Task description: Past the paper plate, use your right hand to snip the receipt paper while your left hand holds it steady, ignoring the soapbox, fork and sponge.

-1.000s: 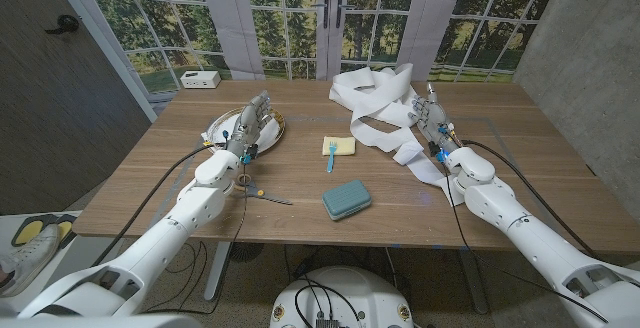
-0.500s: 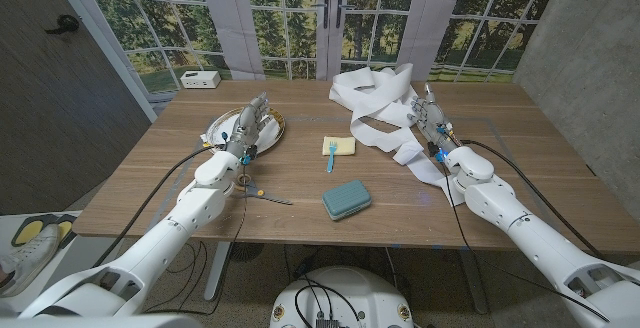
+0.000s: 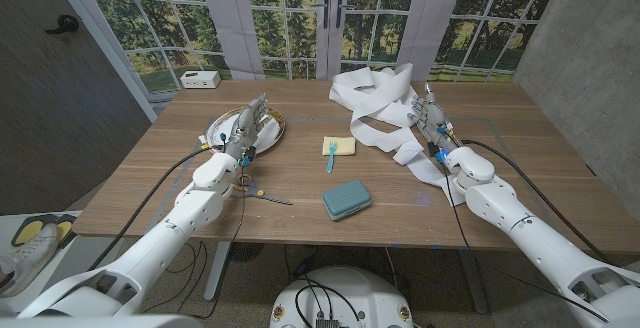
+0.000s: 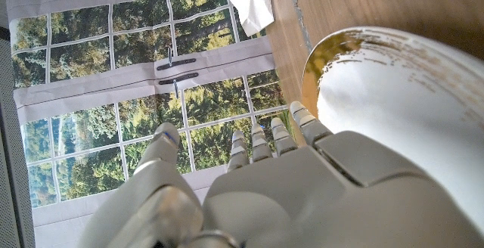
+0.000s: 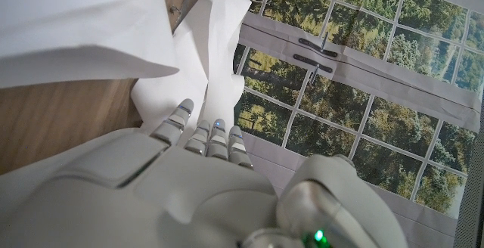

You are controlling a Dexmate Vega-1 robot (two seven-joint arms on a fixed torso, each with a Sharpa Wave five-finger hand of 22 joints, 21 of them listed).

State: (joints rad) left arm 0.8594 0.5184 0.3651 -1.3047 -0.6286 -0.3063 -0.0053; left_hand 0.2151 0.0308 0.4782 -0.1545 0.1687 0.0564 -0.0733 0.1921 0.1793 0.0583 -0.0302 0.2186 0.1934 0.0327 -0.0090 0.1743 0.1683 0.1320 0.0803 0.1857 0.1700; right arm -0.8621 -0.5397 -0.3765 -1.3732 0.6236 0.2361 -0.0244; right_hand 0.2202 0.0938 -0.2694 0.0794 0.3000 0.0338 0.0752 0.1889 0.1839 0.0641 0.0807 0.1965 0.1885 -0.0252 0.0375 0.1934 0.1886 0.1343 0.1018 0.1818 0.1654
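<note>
The white receipt paper (image 3: 380, 103) lies in a crumpled, looping pile at the table's far middle-right, with a strip trailing toward the near edge. My right hand (image 3: 432, 123) stands by the pile's right side, fingers stretched out, holding nothing; its wrist view shows the receipt paper (image 5: 113, 36) just beyond the fingertips (image 5: 204, 138). My left hand (image 3: 245, 136) hovers over the near part of the paper plate (image 3: 268, 120), fingers extended and empty. The plate (image 4: 408, 104) also lies beside that hand (image 4: 265, 187) in the left wrist view. Scissors (image 3: 262, 194) lie on the table near my left forearm.
A yellow sponge (image 3: 342, 145) with a blue fork (image 3: 330, 156) on it sits mid-table. The teal soapbox (image 3: 346, 199) lies nearer the front edge. A small white box (image 3: 201, 79) stands on the table at the far left. Windows and a door stand behind the table.
My left arm has shifted very slightly to the left. The right hand and the objects have stayed put.
</note>
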